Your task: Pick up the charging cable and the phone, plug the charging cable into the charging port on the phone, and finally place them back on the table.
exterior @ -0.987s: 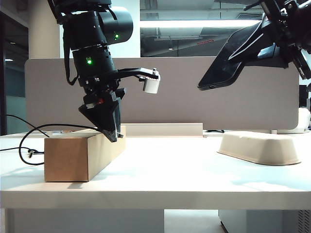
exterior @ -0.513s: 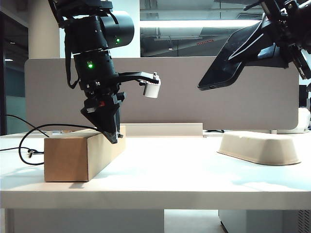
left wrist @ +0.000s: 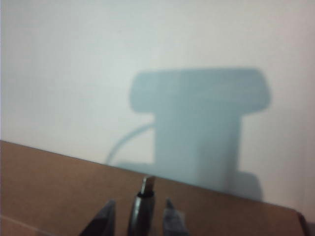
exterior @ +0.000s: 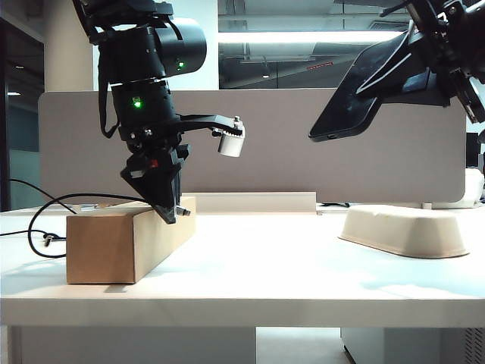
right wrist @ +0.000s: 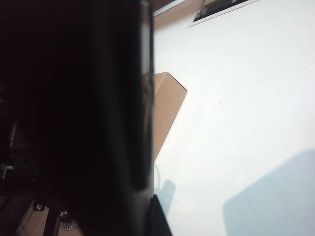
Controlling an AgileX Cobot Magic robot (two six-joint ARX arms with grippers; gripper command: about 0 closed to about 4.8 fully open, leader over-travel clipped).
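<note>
Since a second ago the left gripper (exterior: 171, 214) shifted slightly left over the cardboard box (exterior: 121, 239) on the surface (exterior: 303, 280), jaws clenching the charging cable (left wrist: 141, 209), plug visible wrist-side and in the exterior view. Right gripper (exterior: 436, 64), high right, grasps the phone (exterior: 356, 91); port indistinct.

No text, label, brand, number or sign can be read in any of the three views. The cardboard box (exterior: 125, 241) is seen plain on its faces, and the phone (exterior: 362, 89) shows only a dark glossy surface without any legible marking.
</note>
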